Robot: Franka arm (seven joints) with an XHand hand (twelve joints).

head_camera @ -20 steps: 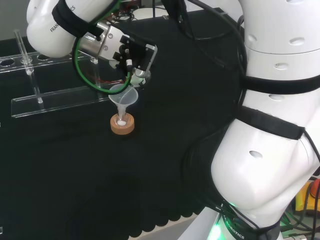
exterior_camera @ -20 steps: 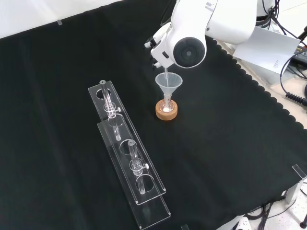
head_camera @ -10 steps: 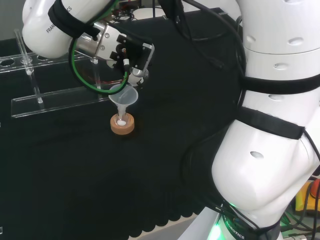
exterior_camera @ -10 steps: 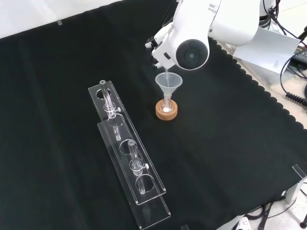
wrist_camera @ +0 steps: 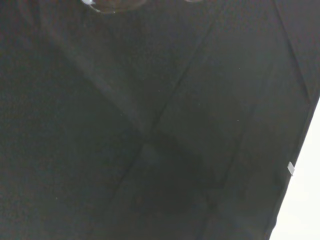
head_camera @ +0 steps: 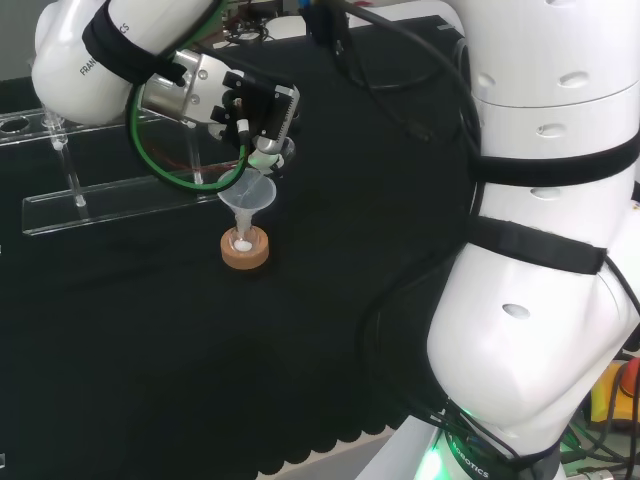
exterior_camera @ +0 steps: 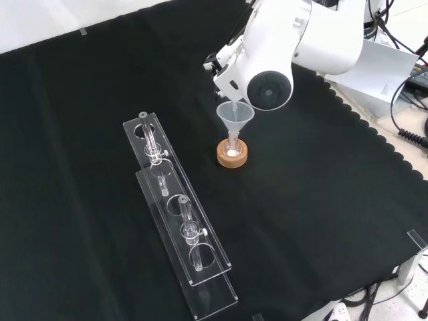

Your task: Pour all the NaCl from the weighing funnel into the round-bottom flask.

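In the head view, the hand is hovering just above a clear funnel whose stem is running down into the round-bottom flask, which is sitting in a cork ring on the black-clothed desk. A small white heap is showing inside the flask, at the ring's middle. The hand's fingers are slanting down toward the funnel's rim, clamped on the weighing funnel. A clear rack is lying to the left, well apart.

In the front view, a white arm link is standing before the hand. The funnel is standing upright over the cork ring, with a thin clear piece dipping into its mouth from above. A clear two-tier rack is lying to the left of the ring.

In the wrist view, the black cloth is lying creased.
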